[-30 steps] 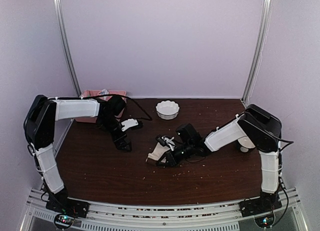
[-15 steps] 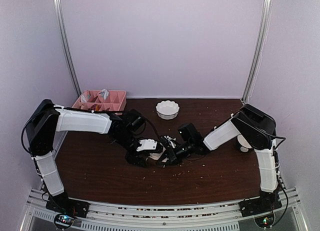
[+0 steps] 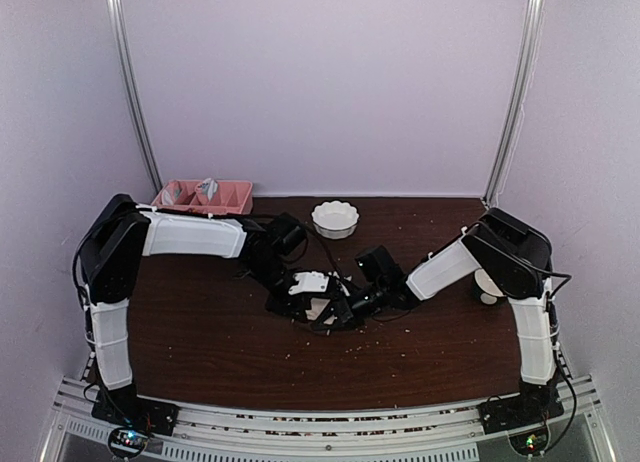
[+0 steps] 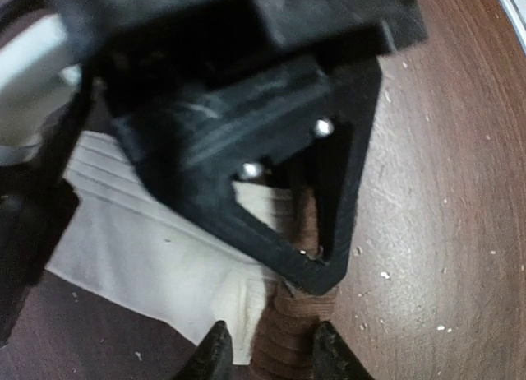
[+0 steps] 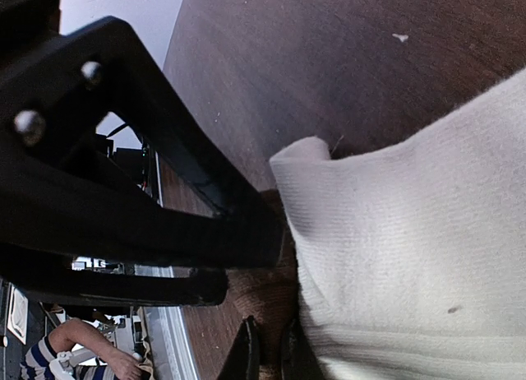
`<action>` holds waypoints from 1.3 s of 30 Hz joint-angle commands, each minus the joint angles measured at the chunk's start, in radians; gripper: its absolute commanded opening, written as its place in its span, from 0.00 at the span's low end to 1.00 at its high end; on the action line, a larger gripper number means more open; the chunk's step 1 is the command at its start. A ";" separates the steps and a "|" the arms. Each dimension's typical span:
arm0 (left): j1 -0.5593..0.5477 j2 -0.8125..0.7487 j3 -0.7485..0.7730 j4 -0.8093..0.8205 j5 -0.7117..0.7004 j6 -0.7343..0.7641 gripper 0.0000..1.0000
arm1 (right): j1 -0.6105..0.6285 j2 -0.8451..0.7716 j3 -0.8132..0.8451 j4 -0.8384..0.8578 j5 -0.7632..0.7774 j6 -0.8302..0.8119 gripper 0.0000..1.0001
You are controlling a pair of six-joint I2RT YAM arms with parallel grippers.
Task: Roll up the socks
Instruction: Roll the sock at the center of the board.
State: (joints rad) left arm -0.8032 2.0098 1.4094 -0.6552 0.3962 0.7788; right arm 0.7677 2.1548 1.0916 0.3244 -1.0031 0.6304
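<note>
The socks [image 3: 320, 308] lie mid-table, mostly hidden under both grippers. In the left wrist view a cream sock [image 4: 164, 248] lies flat, and a brown ribbed part [image 4: 283, 347] sticks out beside it. My left gripper [image 4: 271, 355] has its fingertips [image 4: 215, 354] pressed on either side of that brown part and the cream edge. It meets my right gripper [image 3: 332, 314] from the left. In the right wrist view my right gripper [image 5: 269, 351] is shut on the brown fabric [image 5: 263, 294], with the cream sock [image 5: 411, 257] beside it.
A white scalloped bowl [image 3: 335, 219] stands at the back centre. At the back left sits a pink compartment tray [image 3: 205, 195]. A small white object [image 3: 488, 287] lies behind the right arm. Crumbs dot the dark wooden table [image 3: 200, 332].
My left arm moved in from the left to the socks at mid-table, then shifted only slightly there. The right gripper stayed shut in place.
</note>
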 commanded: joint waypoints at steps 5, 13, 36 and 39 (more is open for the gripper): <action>-0.007 -0.005 0.011 -0.163 0.071 0.056 0.57 | -0.008 0.074 -0.026 -0.120 0.045 -0.041 0.00; -0.011 0.057 0.066 -0.126 0.029 0.013 0.42 | -0.010 0.075 -0.021 -0.120 0.043 -0.045 0.00; 0.099 0.278 0.259 -0.507 0.126 -0.197 0.00 | -0.007 -0.245 -0.262 -0.092 0.363 -0.320 1.00; 0.109 0.291 0.269 -0.544 0.171 -0.215 0.00 | -0.008 -0.309 -0.331 -0.077 0.449 -0.345 1.00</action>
State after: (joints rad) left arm -0.7143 2.2448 1.6772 -1.0691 0.5838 0.6277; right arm 0.7616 1.8904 0.8574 0.3420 -0.7429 0.3588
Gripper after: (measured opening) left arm 0.019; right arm 0.995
